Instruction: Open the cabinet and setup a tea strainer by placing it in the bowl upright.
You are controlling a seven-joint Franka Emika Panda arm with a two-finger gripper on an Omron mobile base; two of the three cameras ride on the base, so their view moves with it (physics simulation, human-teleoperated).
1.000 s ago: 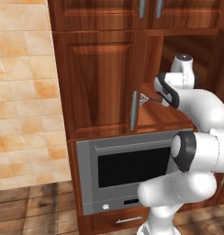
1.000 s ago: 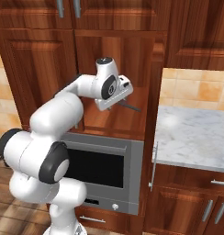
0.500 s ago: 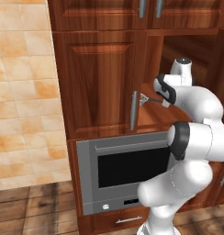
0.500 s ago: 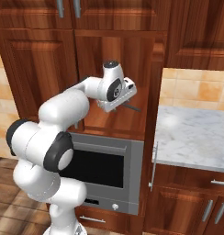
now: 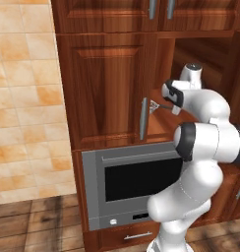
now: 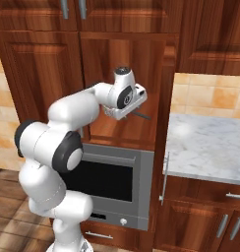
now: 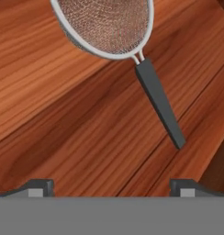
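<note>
Tea strainer point(image 7: 109, 25) lies on the cabinet point(image 5: 105, 83) shelf point(image 7: 72, 119), just ahead of my gripper point(image 7: 111, 186): round basket of fine silver wire mesh, thin bright rim, two short wires joining a flat, tapered dark-grey handle that points back toward me. Shelf is glossy reddish-brown wood, long streaked grain, one board seam running past the handle tip. My gripper is spread wide, holding nothing, fingertips point(image 7: 40, 186) clear of the strainer. Left raised-panel door closed, grey bar handle point(image 5: 143, 118) vertical. Grey glass-fronted oven point(image 5: 134, 184) below. No writing legible anywhere.
</note>
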